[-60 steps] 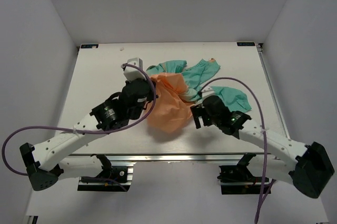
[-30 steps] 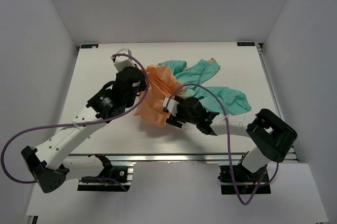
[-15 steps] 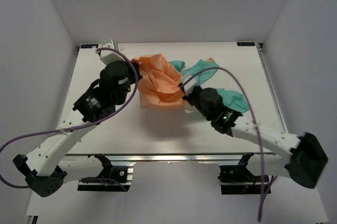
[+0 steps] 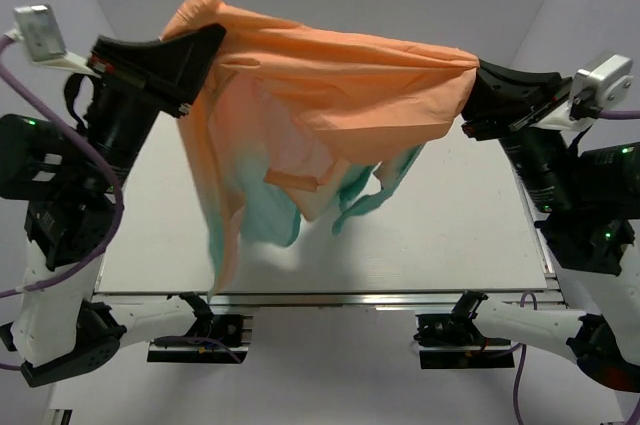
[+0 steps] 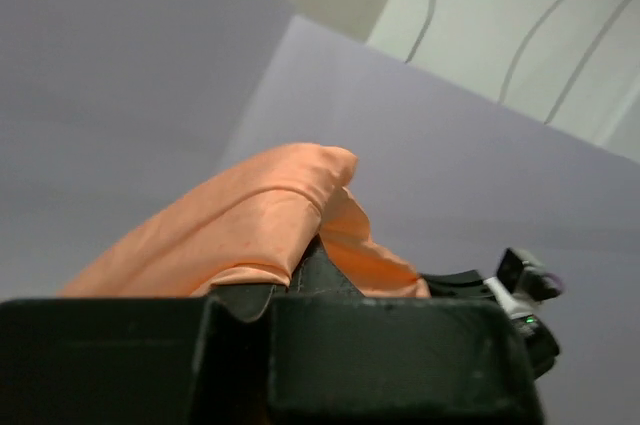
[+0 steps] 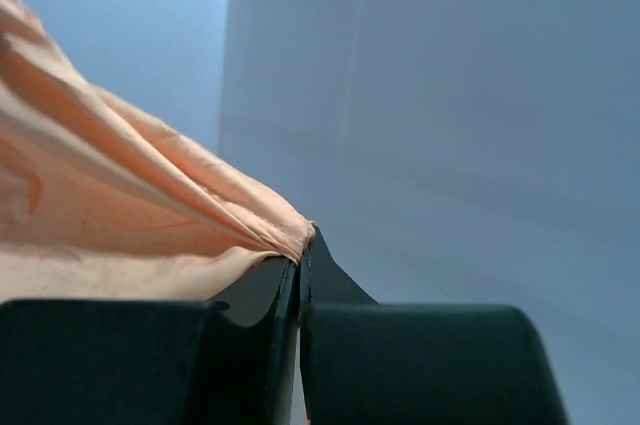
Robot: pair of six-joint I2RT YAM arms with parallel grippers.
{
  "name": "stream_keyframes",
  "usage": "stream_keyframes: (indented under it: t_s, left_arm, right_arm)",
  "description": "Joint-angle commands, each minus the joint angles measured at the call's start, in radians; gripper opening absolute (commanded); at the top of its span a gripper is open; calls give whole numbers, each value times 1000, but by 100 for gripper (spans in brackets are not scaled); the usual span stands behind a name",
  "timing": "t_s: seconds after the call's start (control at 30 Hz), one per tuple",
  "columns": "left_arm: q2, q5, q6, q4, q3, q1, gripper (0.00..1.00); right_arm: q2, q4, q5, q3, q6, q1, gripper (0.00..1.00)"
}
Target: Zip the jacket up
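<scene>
left gripper: upper left of the overhead view, jaws clamped on a bunched orange corner, and the wrist cam shows fabric wedged right between the fingers

jacket: strung across the top of the frame between both arms, peach part pulled fairly taut, teal ends dangling mid-frame above the table

why like this: my guess is it's spread in the air so gravity drops the crumples out and the front opening shows itself

zipper: honestly can't pick out the two halves in these folds

right gripper: upper right, jaws pinched shut on the other gathered orange end, holding its side up level
</scene>
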Motion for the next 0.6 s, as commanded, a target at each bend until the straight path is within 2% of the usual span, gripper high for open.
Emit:
stream_keyframes:
  t_s: [0.0, 0.1, 0.2, 0.23, 0.27, 0.33, 0.37, 0.4, 0.43, 0.47, 0.5, 0.57]
  left_arm:
    - [97, 102, 7, 1, 161, 3, 0]
    - [150, 84, 17, 13, 210, 3, 0]
    - [203, -74, 47, 25, 187, 5, 0]
    - [218, -165, 82, 44, 169, 5, 0]
    - [258, -218, 93, 36, 157, 5, 0]
    - [307, -357, 106, 7, 120, 5, 0]
    - [353, -507, 108, 9, 97, 5, 0]
    - [374, -555, 105, 13, 44, 25, 0]
    - [396, -588, 82, 7, 22, 39, 0]
    - [440, -590, 55, -13, 8, 65, 0]
    - [465, -582, 32, -46, -6, 118, 0]
    - [551, -567, -50, -80, -43, 179, 0]
  right_arm:
    - [38, -122, -55, 91, 22, 1, 0]
    - [54, -116, 26, 102, 23, -1, 0]
    - [112, -111, 164, 85, 12, -1, 0]
    - [130, -105, 220, 79, 11, -1, 0]
    - [181, -98, 340, 68, 9, -1, 0]
    - [235, -53, 425, 48, 3, -30, 0]
    - [303, -73, 407, 54, 38, -120, 0]
    - [348, -125, 343, 110, 171, -186, 0]
    - [391, -254, 242, 146, 257, -273, 0]
    - [437, -284, 109, 169, 331, -418, 0]
    - [524, -297, 83, 183, 375, -456, 0]
    - [598, -277, 90, 166, 370, -484, 0]
